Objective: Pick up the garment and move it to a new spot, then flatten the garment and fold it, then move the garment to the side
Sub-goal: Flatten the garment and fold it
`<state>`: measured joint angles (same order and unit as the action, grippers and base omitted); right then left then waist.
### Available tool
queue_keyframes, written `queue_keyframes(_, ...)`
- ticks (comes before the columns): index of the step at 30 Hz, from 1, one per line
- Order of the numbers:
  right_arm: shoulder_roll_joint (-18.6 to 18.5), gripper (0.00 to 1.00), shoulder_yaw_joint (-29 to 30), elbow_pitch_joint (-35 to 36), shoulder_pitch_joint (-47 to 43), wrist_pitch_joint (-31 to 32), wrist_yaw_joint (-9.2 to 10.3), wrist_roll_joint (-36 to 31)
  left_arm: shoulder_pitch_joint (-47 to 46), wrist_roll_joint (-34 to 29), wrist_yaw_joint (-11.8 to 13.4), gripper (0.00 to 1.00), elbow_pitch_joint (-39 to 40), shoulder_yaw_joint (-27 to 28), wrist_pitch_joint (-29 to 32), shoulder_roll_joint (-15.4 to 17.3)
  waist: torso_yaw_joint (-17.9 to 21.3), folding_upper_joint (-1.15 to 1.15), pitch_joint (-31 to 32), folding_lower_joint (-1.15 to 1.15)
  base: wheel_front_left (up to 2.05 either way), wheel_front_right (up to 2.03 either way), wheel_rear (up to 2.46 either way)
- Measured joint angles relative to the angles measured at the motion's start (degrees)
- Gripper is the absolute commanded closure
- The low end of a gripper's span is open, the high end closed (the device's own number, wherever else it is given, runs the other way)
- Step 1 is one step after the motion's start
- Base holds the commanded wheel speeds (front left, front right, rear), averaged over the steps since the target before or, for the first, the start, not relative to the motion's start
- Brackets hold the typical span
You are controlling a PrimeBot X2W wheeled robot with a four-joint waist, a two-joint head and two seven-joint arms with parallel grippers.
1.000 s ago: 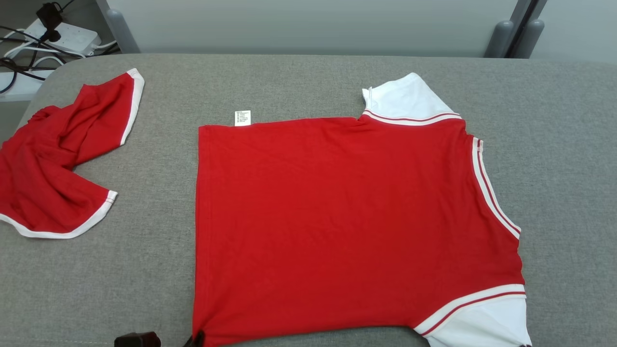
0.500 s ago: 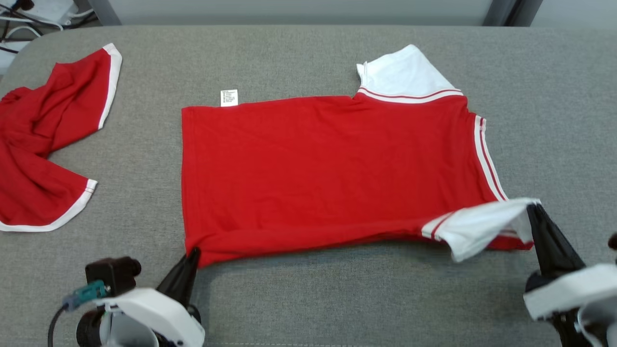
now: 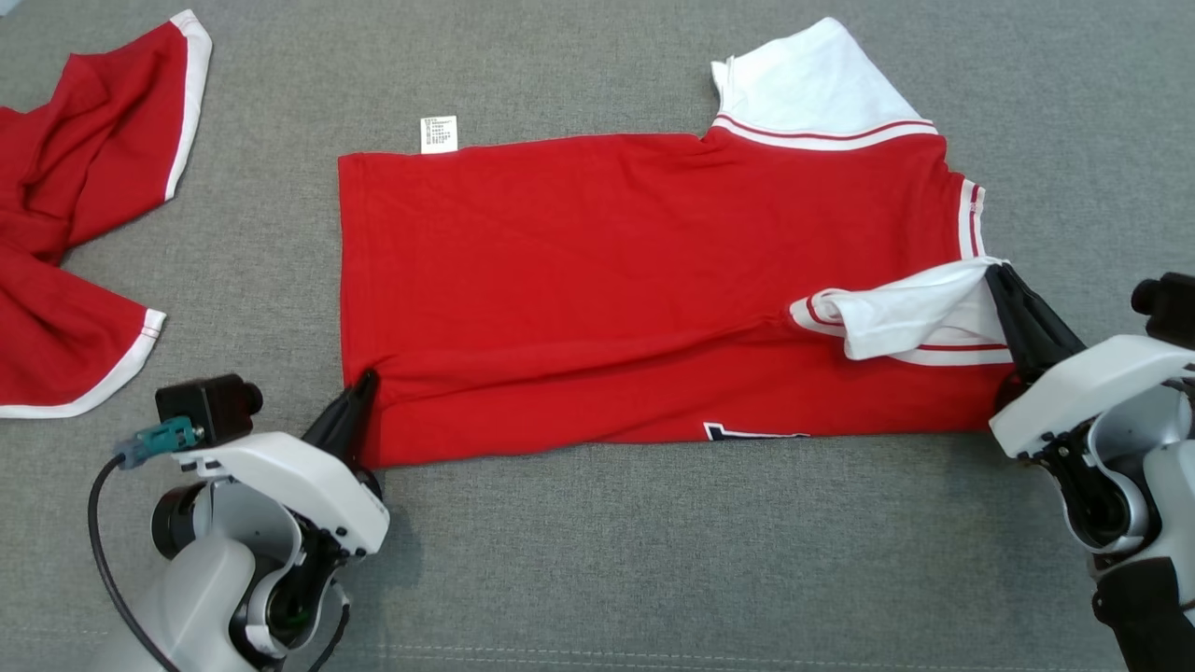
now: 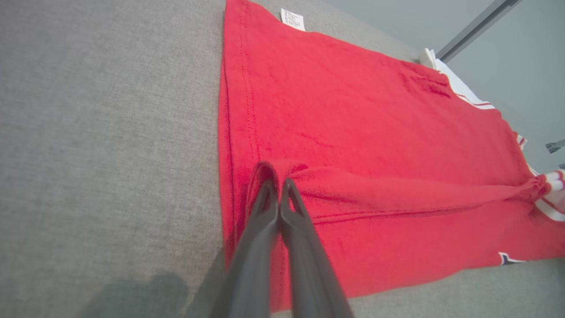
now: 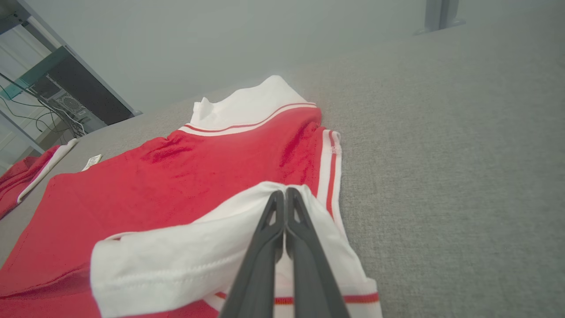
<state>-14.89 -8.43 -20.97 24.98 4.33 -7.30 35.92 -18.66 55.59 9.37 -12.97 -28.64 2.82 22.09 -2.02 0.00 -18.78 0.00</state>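
On the table, the left end effector clamps the hem corner and the right end effector the white sleeve of a light, limp shirt, best held at its edges.

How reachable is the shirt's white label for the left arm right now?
Probably not without letting go: the left gripper is shut on the near hem corner of the shirt. Otherwise the way looks free; only flat red cloth lies between it and the label at the far edge.
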Motion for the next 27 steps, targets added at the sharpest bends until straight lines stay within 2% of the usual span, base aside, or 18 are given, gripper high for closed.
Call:
queue_keyframes(1, 0.0, 1.0, -0.4, -1.1, 0.9, 0.0, 0.01, 0.8, -0.8, 0.0, -0.3, 0.81, -1.0, 0.2, -0.7, -0.4, -0.1, 0.0, -0.2, 0.0, 0.0, 0.0, 0.0)
queue_keyframes(2, -0.1, 0.65, -1.3, -2.1, 1.7, -0.1, 0.01, 1.6, -1.6, -0.1, -0.3, 0.22, -1.9, 0.1, -1.1, -0.7, -0.1, 0.0, -0.4, 0.0, 0.0, 0.0, 0.0)
queue_keyframes(3, -0.1, 0.25, -2.0, -2.8, 2.3, -0.4, 0.01, 1.9, -2.3, -0.3, -0.3, 0.0, -2.7, 0.1, -1.5, -1.1, -0.2, 0.0, -0.5, 0.0, 0.0, 0.0, 0.0)
queue_keyframes(4, -0.2, 0.0, -2.8, -3.5, 3.0, -0.9, 0.01, 2.4, -2.8, -0.3, -0.3, 0.0, -3.4, 0.3, -2.7, -1.5, -0.3, 0.0, -0.6, 0.0, 0.0, 0.0, 0.0)
queue_keyframes(9, -1.2, 0.0, -5.0, -4.6, 4.3, -5.8, 0.01, 4.4, -4.1, -2.2, -0.7, 0.0, -5.4, 0.9, -6.8, -2.4, -0.7, 0.0, -0.8, 0.0, 0.0, 0.0, 0.0)
queue_keyframes(12, -1.9, 0.0, -5.2, -5.0, 4.1, -10.1, 0.01, 4.4, -4.0, -3.8, 0.3, 0.0, -5.6, 1.1, -10.0, -2.5, -0.8, 0.0, -0.6, 0.0, 0.0, 0.0, 0.0)
queue_keyframes(16, -2.0, 0.0, -4.8, -3.9, 1.9, -15.8, 0.01, 2.8, -2.9, -7.3, 3.3, 0.0, -4.0, 1.1, -13.7, -2.0, -0.9, 0.0, 0.5, 0.0, 0.0, 0.0, 0.0)
queue_keyframes(21, -0.9, 0.0, -1.9, -0.3, -5.9, -18.1, 0.01, -4.1, 3.5, -11.2, 8.0, 0.0, 0.0, 1.0, -15.9, -0.6, -0.5, 0.0, 2.7, 0.0, 0.0, 0.0, 0.0)
queue_keyframes(27, 3.8, 0.0, 2.7, 6.3, -16.2, -18.6, 0.01, -13.1, 10.9, -13.2, 11.5, 0.0, 5.9, 0.7, -16.4, 0.7, 0.1, 0.0, 5.9, 0.0, 0.0, 0.0, 0.0)
